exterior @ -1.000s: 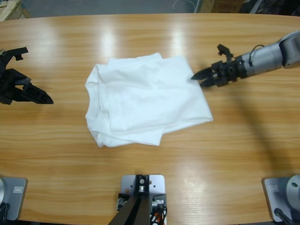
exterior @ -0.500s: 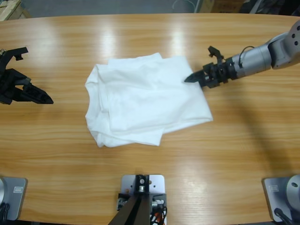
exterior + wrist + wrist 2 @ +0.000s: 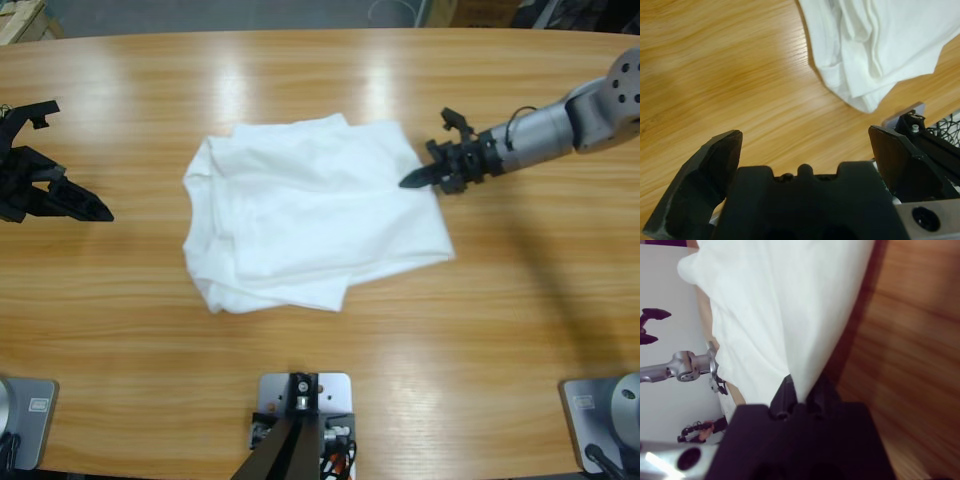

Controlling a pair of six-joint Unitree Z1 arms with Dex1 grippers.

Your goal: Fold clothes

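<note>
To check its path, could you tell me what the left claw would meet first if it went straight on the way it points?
Bare table first, it seems; further on, probably the T-shirt. The left claw is open and empty.

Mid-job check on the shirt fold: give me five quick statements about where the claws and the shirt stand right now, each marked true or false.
1. The right claw is shut on the T-shirt at its edge. True.
2. The left claw is holding the shirt. False: it is open, apart from the shirt, over bare table.
3. The shirt lies flat and fully spread. False: it is folded in layers.
4. The shirt is white. True.
5. Both claws are on the same side of the shirt. False: they are on opposite sides.
</note>
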